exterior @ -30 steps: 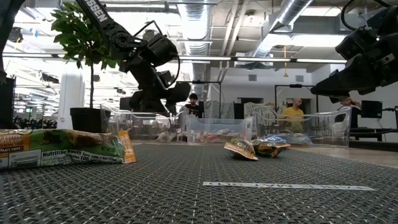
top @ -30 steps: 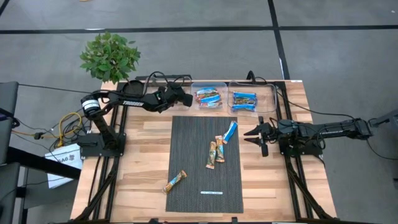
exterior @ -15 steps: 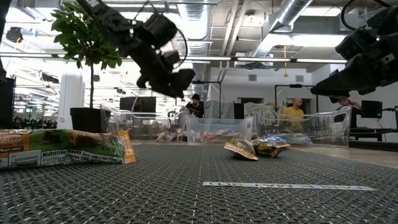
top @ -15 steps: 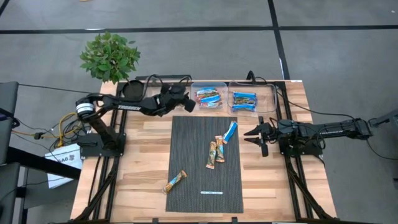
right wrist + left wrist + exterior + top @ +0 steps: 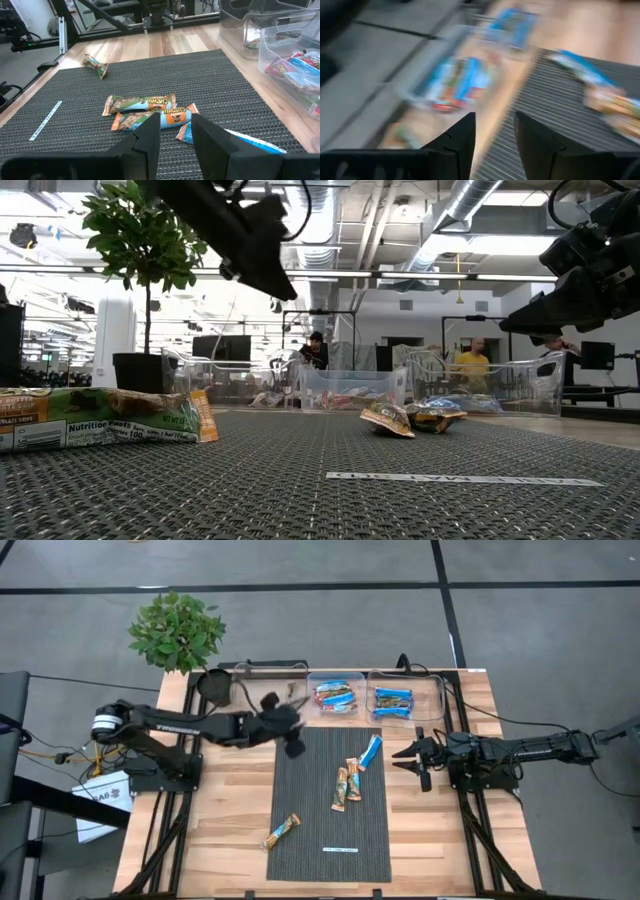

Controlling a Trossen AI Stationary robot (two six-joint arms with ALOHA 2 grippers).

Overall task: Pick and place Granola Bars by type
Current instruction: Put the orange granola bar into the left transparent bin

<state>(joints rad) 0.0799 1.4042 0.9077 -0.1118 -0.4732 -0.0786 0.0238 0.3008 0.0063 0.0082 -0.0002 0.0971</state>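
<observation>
Four granola bars lie flat on the dark mat. A blue one and two tan-orange ones sit together toward the far right. Another tan-orange bar lies near-left. More bars lie in the clear bins at the far edge: blue with orange-red and bright blue. My left gripper hangs open and empty above the mat's far-left corner. My right gripper waits open just right of the mat, facing the cluster of bars.
A thin white strip lies on the mat's near part. A third clear bin stands left of the other two. A potted plant stands at the table's far-left corner. Bare wood flanks the mat.
My left gripper has swung from beside the far bins toward the table's near edge and now hangs over the mat's far-left corner; it has also risen in the low view. The bars have not moved.
</observation>
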